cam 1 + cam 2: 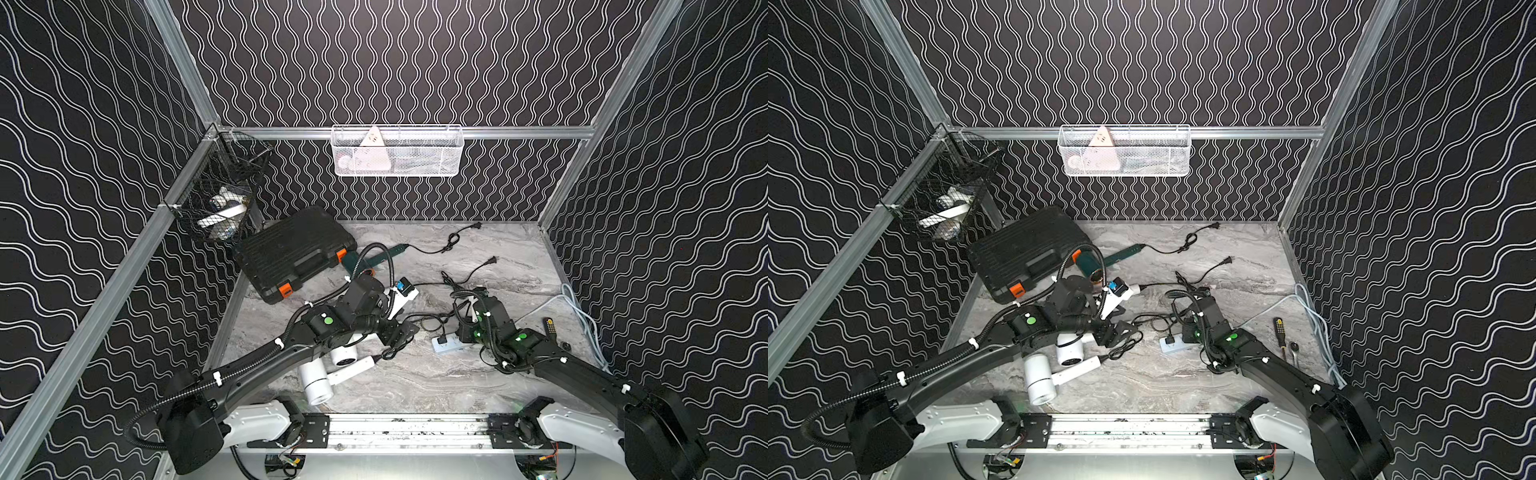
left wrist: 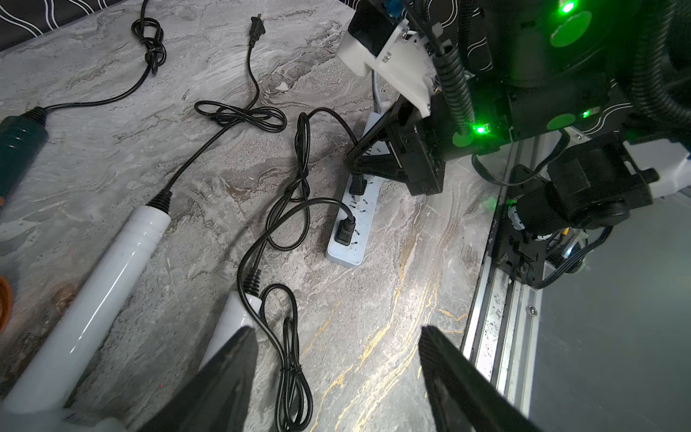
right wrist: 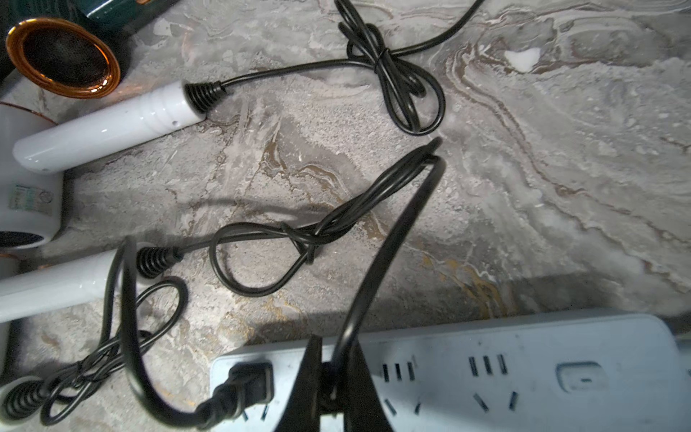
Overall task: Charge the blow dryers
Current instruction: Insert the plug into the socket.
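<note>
Plug insertion into the power strip is the step in hand; two of four cords appear to have reached the strip.

Top views: the right gripper (image 1: 462, 337) is lowered onto the power strip (image 1: 442, 345). The left gripper (image 1: 401, 332) hangs near it, clear of the strip and just beside two white dryers (image 1: 318, 384). The green dryer (image 1: 1091, 262) lies well beyond both grippers. A free plug (image 1: 492, 260) lies on the table beyond the right gripper.

Left wrist view: the left gripper (image 2: 336, 377) has its jaws spread wide and carries nothing. Ahead of its fingertips, the seated plug (image 2: 344, 232) occupies the nearest socket. The right gripper's tips stand over a second plug (image 2: 357, 185) at the next socket.

Right wrist view: the right gripper (image 3: 332, 396) is clenched on the second plug, whose cord (image 3: 392, 232) rises out between the fingers. The seated plug sits just beside one finger, and empty sockets lie on the opposite side. The fingers hide the prongs, so full seating cannot be confirmed.

Next move, as judged:
1. Press the second plug straight down until flush.
2. Release it and withdraw upward, clear of the cord loop.
3. Fetch the free plug; the green dryer's cord also awaits.
</note>
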